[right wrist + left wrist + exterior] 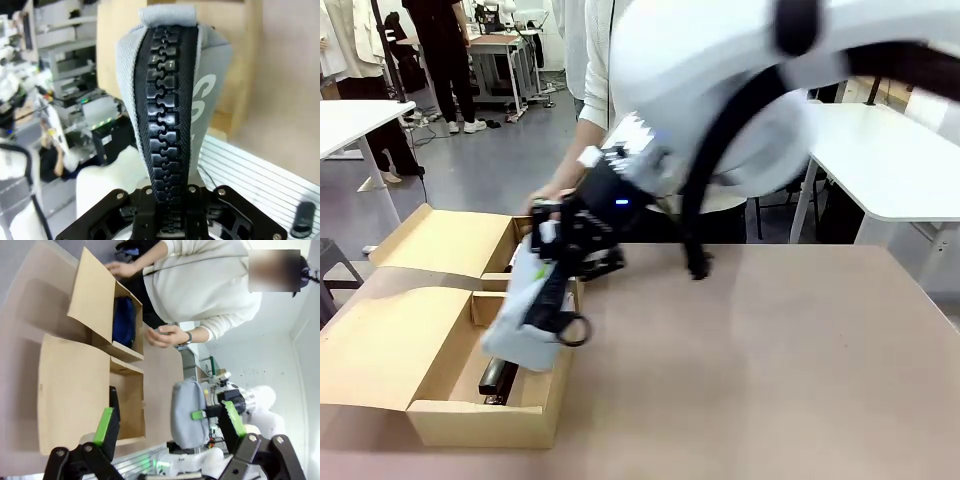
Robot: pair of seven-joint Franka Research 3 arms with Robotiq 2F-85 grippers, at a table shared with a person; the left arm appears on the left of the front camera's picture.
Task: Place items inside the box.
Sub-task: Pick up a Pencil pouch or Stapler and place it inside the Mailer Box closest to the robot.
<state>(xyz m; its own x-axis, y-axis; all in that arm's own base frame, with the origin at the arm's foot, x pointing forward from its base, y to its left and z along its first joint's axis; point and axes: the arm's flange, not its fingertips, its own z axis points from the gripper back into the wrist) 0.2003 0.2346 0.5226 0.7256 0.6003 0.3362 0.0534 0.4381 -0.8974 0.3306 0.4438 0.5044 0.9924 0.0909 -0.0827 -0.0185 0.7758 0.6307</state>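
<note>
Table [770,350]: two boxes [485,425], one pencil case [525,318].

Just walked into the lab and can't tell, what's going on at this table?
The right end effector holds a grey pencil case above the rim of an open cardboard box. A navy pouch lies in the other box. The left end effector hovers open, empty. A person's hand is at a box flap.
</note>
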